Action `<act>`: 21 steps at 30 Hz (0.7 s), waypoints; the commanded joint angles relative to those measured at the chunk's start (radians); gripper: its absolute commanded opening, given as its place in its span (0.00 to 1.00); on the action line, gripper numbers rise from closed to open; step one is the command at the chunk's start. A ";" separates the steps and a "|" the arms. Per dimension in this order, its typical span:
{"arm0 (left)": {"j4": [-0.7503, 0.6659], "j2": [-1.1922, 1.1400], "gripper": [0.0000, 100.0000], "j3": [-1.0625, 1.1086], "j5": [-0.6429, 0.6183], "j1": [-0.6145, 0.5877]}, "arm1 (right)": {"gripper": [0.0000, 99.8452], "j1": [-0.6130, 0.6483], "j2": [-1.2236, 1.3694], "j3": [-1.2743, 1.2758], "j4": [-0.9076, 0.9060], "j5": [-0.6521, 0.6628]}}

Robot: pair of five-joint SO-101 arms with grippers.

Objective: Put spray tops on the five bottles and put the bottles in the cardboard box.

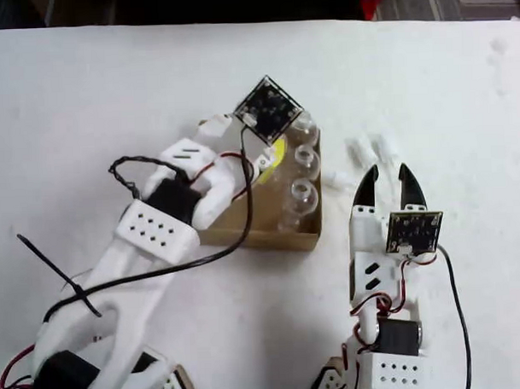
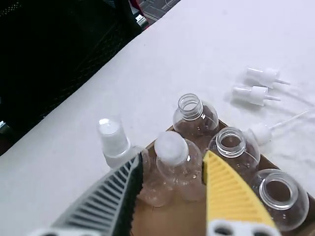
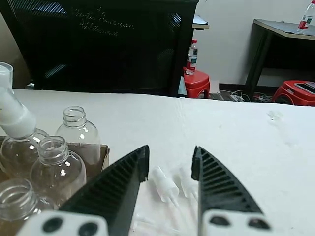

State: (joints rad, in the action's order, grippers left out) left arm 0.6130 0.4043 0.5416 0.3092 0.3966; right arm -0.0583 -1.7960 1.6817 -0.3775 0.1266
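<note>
**Two bottles capped, three uncapped in the box**

Two of the five bottles are being shown with spray tops fitted. One capped bottle [image 2: 172,147] is being straddled by the left gripper [image 2: 172,164], which is being held over the cardboard box [image 1: 270,238] near the middle of the table [image 1: 111,97]. This bottle is placed directly inside the gripper's span, with brown box floor showing beneath it. Whether it is being clamped or merely surrounded cannot be told.

A second capped bottle [image 2: 112,140] is being seen just beside the first, on the side away from the uncapped ones. Whether it is standing inside the box wall cannot be told.

Three uncapped bottles [image 1: 303,193] are being kept upright in a row along the box's right wall, running from near to far. They are well within the box and just to the right of the left gripper.

The right gripper [image 1: 387,177] is being held released and is grasping nothing, its black fingers [image 3: 123,182] spread apart. It is positioned low over the table, to the right of the box.

A pair of loose spray tops [image 1: 369,148] is being left on the table just beyond the right gripper's tips, on the far side and apart from them. A further loose spray top [image 2: 261,132] is being seen just beside the box's right wall.
</note>
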 commanded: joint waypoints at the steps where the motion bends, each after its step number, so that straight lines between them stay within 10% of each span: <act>1: -0.014 0.002 0.20 -0.060 -0.018 0.005 | 0.13 0.005 0.002 0.009 0.013 0.014; 16: -0.084 0.021 0.20 -0.077 -0.103 -0.022 | 0.13 0.005 0.002 0.009 0.013 0.014; 21: 0.095 0.166 0.20 -0.170 -0.241 -0.058 | 0.13 0.005 0.002 0.009 0.013 0.014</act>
State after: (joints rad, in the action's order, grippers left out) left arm 0.5869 0.4365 0.4803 0.1757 0.3736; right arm -0.0583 -1.7960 1.6817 -0.3775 0.1266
